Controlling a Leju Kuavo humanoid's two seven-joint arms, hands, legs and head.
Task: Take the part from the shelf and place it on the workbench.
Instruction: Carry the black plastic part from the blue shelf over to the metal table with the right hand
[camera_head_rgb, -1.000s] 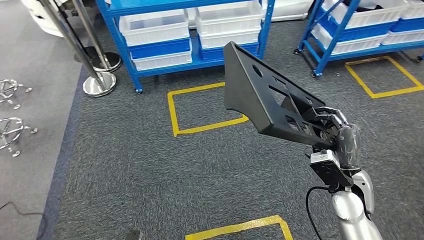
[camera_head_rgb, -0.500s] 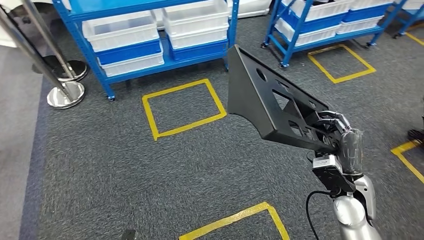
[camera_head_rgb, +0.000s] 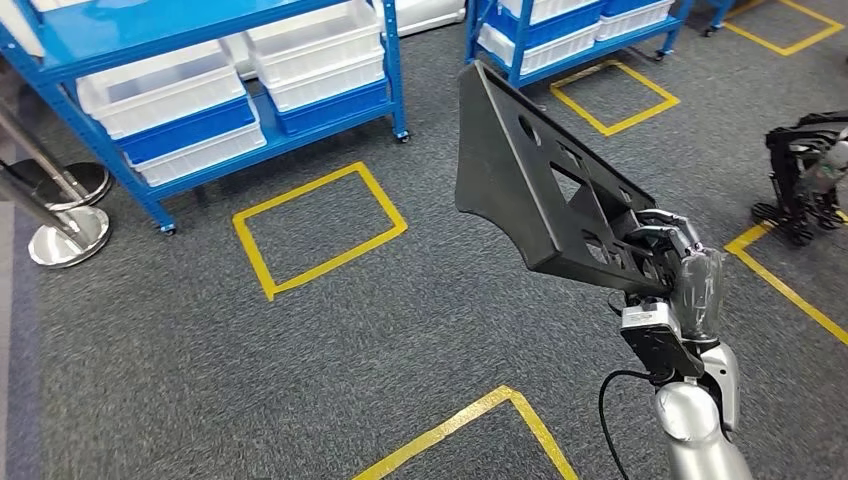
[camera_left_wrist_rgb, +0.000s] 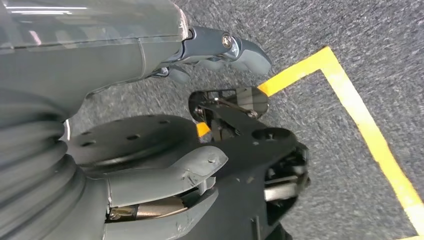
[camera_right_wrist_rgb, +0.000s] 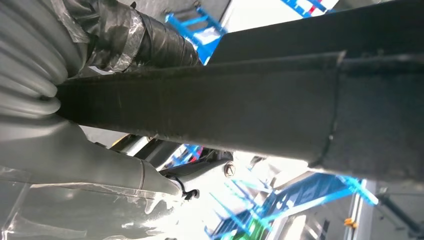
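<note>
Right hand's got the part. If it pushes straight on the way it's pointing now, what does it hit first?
Nothing close, as far as the head view shows. The right hand holds the black part up and away over bare carpet; the blue shelf stands beyond that line, though depth is hard to judge.

Right hand (camera_head_rgb: 672, 268) raised — fingers clenched

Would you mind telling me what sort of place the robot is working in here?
Probably a warehouse or factory floor: blue shelves hold white bins, and yellow tape boxes mark spots on the grey carpet.
</note>
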